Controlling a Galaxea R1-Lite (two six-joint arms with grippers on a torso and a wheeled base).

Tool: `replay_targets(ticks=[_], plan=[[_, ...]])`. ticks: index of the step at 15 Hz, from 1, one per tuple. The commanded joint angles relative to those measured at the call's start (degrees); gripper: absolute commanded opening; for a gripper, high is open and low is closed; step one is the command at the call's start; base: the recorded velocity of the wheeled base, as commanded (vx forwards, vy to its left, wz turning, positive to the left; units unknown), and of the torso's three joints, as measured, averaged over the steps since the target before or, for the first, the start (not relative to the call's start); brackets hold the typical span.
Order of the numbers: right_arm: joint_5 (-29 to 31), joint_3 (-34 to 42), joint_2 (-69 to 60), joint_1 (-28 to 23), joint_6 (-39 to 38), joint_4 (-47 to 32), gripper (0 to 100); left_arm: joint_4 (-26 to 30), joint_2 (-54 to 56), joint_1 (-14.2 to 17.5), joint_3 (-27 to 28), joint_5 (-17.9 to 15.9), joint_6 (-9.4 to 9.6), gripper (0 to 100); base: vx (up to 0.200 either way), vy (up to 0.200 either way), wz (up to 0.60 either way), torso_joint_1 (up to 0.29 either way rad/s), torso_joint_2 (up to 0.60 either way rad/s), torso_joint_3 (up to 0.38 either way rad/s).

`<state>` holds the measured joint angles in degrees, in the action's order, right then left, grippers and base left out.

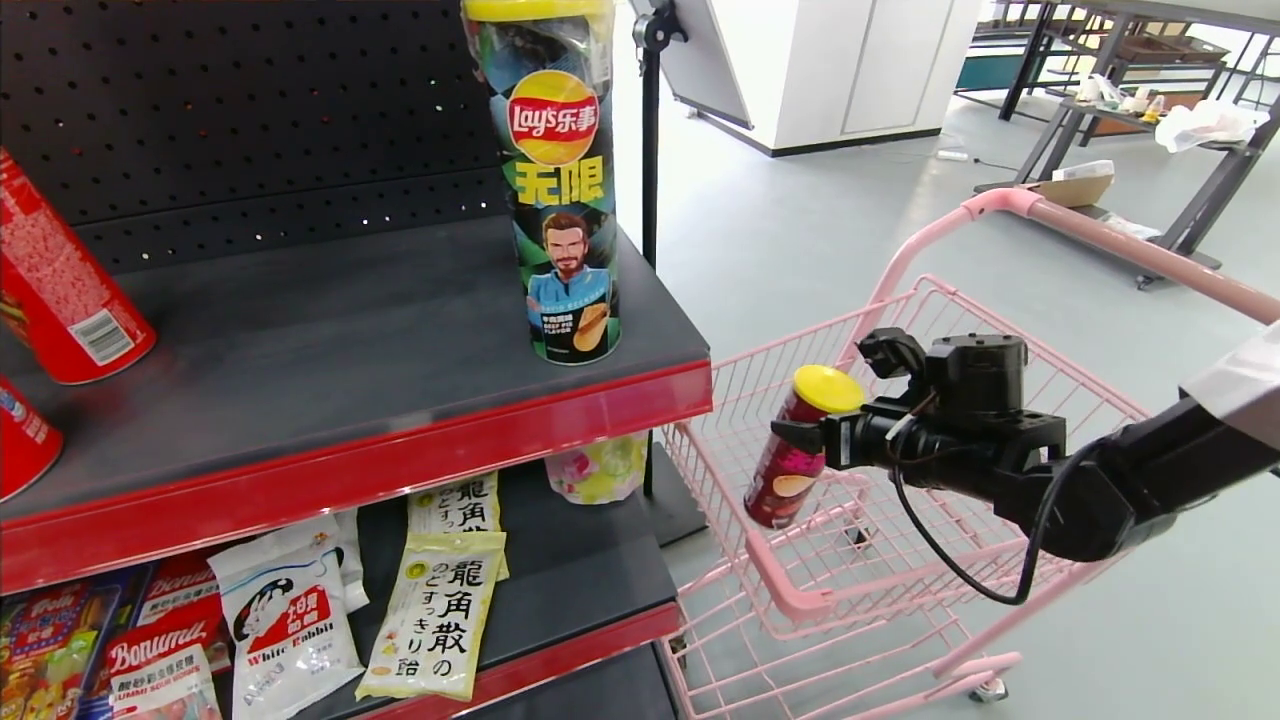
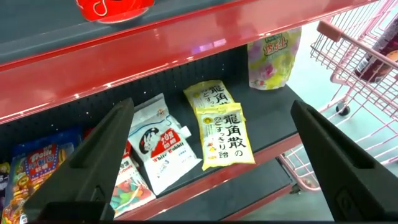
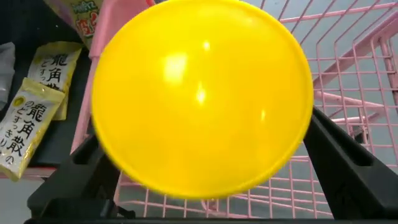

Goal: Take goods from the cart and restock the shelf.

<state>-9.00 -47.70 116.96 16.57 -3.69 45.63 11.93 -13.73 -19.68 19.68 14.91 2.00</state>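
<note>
While the right gripper (image 1: 805,440) is open around the dark red can (image 1: 788,485) just under its yellow lid (image 1: 828,388), the can rests tilted in the pink cart (image 1: 780,580), just off the right end of the shelf (image 1: 300,340).

Risks, as judged from here:
- The grip would sit high on a smooth tube that is already tilted. It could swing or slip on a fast move and fall back into the cart or onto the floor.
- The can sits about level with the shelf's red front edge (image 1: 400,460). Without a lift first, its base would likely hit that edge.
- The tall green can (image 1: 565,200) stands at the shelf's right front corner, right in the straight path. A brush from the arm or the red can would probably tip it off.
- Set down tilted, the red can would likely roll.

The bare shelf between the green can and the red cans (image 1: 60,290) at the left looks the safer spot.

The left gripper (image 2: 211,155) has its fingers apart and holds nothing, facing the lower shelf, where yellow bags (image 2: 224,134), a white bag (image 2: 158,146) and a green-pink pouch (image 2: 270,59) lie. A black pole (image 1: 650,150) stands behind the shelf end.
</note>
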Motion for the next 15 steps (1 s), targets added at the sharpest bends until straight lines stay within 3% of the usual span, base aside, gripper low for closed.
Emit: replay_targets(ticks=[1, 8, 9, 15], plan=[[0.2, -2.0, 3.1, 0.0, -0.5, 0.1, 100, 0.0, -0.6, 0.0, 0.1, 0.0, 0.02, 100, 0.000, 0.000, 0.00, 0.000, 0.00, 0.000], [0.4, -6.2, 6.9, -0.3, -0.7, 0.1, 100, 0.0, -1.1, 0.0, 0.4, 0.0, 0.02, 100, 0.000, 0.000, 0.00, 0.000, 0.00, 0.000], [0.4, -6.5, 7.2, -0.3, -0.7, 0.1, 0, 0.0, -1.3, 0.0, 0.5, 0.0, 0.02, 100, 0.000, 0.000, 0.00, 0.000, 0.00, 0.000], [0.3, -6.0, 5.7, -0.4, -0.9, 0.1, 0, 0.0, -1.5, 0.0, 1.2, 0.0, 0.90, 100, 0.000, 0.000, 0.00, 0.000, 0.00, 0.000]])
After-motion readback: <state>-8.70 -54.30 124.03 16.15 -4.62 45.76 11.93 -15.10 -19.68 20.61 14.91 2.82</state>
